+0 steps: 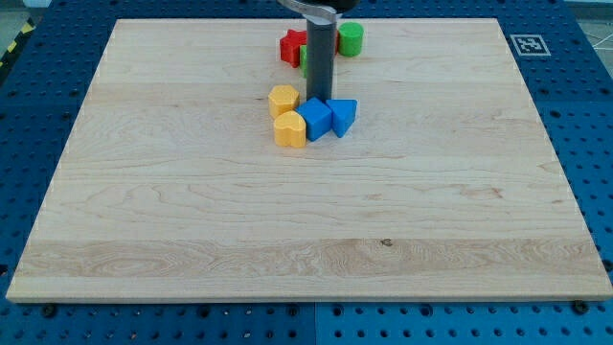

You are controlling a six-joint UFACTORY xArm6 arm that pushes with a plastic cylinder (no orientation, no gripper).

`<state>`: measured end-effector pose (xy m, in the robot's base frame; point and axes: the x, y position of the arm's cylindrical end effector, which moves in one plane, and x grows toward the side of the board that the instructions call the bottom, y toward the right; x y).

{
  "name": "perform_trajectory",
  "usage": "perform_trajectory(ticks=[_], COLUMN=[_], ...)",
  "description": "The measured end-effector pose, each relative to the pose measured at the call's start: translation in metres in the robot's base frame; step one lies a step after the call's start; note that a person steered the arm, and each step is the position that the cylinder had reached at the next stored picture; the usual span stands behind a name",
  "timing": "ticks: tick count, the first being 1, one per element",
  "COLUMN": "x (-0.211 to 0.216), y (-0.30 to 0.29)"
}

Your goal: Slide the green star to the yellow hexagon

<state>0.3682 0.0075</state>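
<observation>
- Mostly hidden, the green star block (304, 59) shows only as a green sliver behind my rod, toward the view's top from the yellow hexagon block (283, 100).
- Apart from the hexagon; the slide is left to finish.
- My tip (318, 100) rests beside the blue cube (314, 119); no hand exists.
- Pale wooden worktop (306, 230) carries everything.

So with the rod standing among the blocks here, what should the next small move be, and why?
Probably a short push toward the view's bottom-left. My tip sits just above the blue cube, and the rod hides most of a green block, likely the green star. The yellow hexagon lies down-left of it. The tip would first need to get behind the star, near the red block.
</observation>
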Motion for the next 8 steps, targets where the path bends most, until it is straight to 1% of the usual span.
perform_trajectory(ticks=[1, 2, 3, 4, 5, 7, 8], x=[-0.002, -0.019, -0.057, -0.083, -0.092, -0.090, -0.075], y=[0.010, 0.057, 0.057, 0.051, 0.029, -0.031, -0.050])
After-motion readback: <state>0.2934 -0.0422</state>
